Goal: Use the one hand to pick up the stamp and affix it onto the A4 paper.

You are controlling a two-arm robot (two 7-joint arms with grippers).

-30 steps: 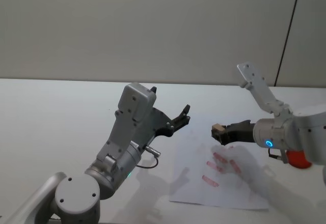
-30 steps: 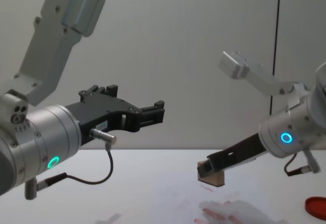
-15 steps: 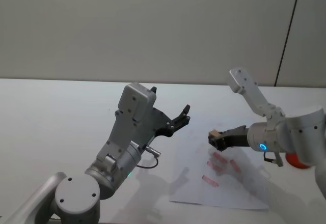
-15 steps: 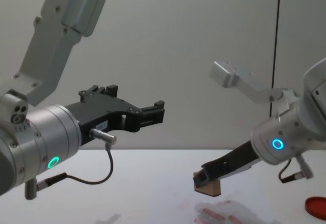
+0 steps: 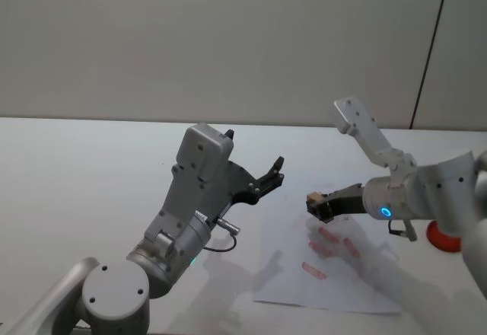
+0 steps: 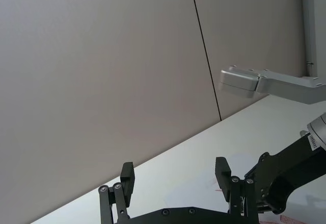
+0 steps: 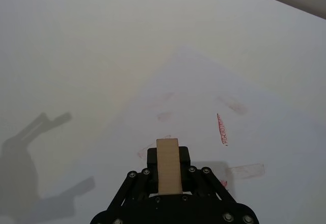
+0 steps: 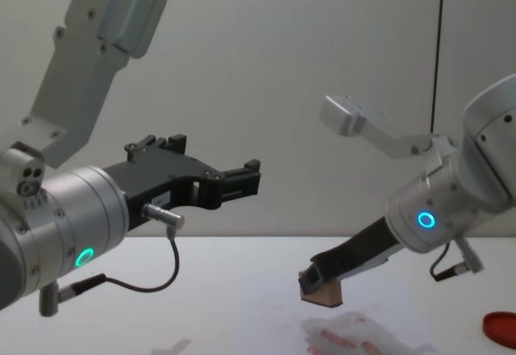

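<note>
Right tool (image 5: 318, 205): clenched on the stamp (image 5: 313, 198), one black finger on each side of the block; reaching in from the right of the scene toward the left, angled down toward the tabletop (image 5: 76, 175).
Right arm (image 5: 426, 198): silver-white; blue light ring (image 5: 386, 212) lit just behind the black fingers; upper link rising up and toward the far side.
Stamp: pale tan wooden block, gripped at its upper part, lower part protruding below the fingers in the chest view; positioned low over the far-left part of the A4 paper (image 5: 358, 289); contact with the sheet cannot be told.
A4 paper: white sheet lying flat on the tabletop, right of centre, set askew to the near edge; several red marks (image 5: 313, 271) printed on it, to the near right of the stamp.
Ink pad (image 8: 501, 327): flat, red, round; on the tabletop at the right edge of the scene, off the paper, well apart from the stamp.
Left tool (image 5: 272, 176): released, fingers spread apart; raised well above the tabletop, left of the paper, pointing toward the far right.
Left arm (image 5: 194, 190): green light ring (image 8: 83, 256) lit; dark cable (image 8: 173, 266) looping beneath the wrist.
Tabletop: white, plain, carrying the paper and the ink pad.
</note>
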